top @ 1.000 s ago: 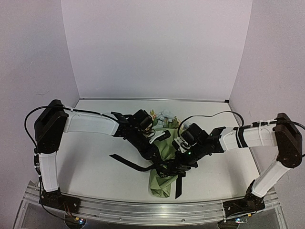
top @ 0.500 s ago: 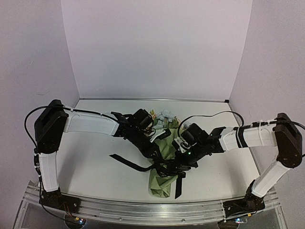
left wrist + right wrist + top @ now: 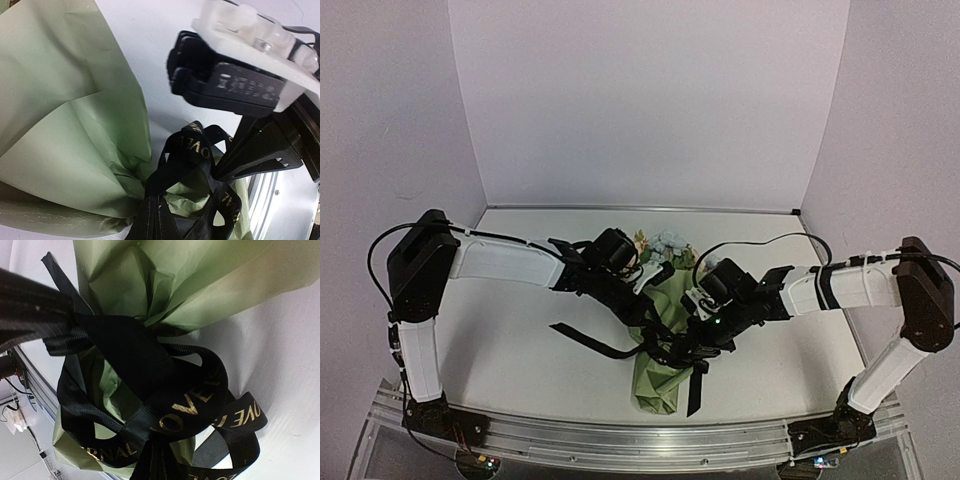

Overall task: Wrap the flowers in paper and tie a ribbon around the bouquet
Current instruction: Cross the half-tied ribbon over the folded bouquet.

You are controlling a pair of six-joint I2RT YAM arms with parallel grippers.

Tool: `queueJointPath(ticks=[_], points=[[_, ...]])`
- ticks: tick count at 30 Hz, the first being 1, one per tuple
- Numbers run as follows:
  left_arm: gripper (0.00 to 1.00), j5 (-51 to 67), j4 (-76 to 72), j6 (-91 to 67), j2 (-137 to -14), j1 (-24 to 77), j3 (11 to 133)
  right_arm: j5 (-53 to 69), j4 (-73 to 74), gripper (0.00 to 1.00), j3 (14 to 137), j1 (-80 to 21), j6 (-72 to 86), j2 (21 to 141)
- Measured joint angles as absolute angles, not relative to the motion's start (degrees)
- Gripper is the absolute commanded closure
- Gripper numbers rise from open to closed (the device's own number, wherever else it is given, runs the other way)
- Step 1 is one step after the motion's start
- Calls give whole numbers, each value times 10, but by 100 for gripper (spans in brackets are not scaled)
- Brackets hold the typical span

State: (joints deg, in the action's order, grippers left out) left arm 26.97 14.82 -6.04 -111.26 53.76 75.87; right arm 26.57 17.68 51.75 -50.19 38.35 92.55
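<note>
The bouquet [image 3: 658, 385] lies at the near middle of the white table [image 3: 520, 340], between the two arms. Its narrow end points toward the arm bases and its wide end toward the back wall. It is a cone of sage-green paper [image 3: 65, 110] and it holds the flowers [image 3: 666, 243]. Only cream and pale blue blooms with a few green leaves show, spilling from the wide mouth. The stems are hidden inside.

The paper is creased in broad folds and bunches tightly where the cone is pinched in. The ribbon [image 3: 192, 407] goes around that pinch – black and ribbed, with gold lettering, looped over itself in a loose tangle. One tail trails left across the table and another runs down toward the near edge.

Both grippers meet at the tangle. The left gripper [image 3: 656, 340] has its jaws clenched, and ribbon strands run straight toward it at the bottom edge of its wrist view. The right gripper [image 3: 218, 173] is pinched closed on a ribbon loop – its dark fingers converge to a point there.
</note>
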Motion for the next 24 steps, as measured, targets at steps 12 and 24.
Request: queueJointPath(ticks=[12,24], points=[[90,269,106,-95,-1096,523,729,265,177,100,517,-502,383,926],[74,292,97,-92,-1080,521,716,265,177,100,517,-502,383,927]])
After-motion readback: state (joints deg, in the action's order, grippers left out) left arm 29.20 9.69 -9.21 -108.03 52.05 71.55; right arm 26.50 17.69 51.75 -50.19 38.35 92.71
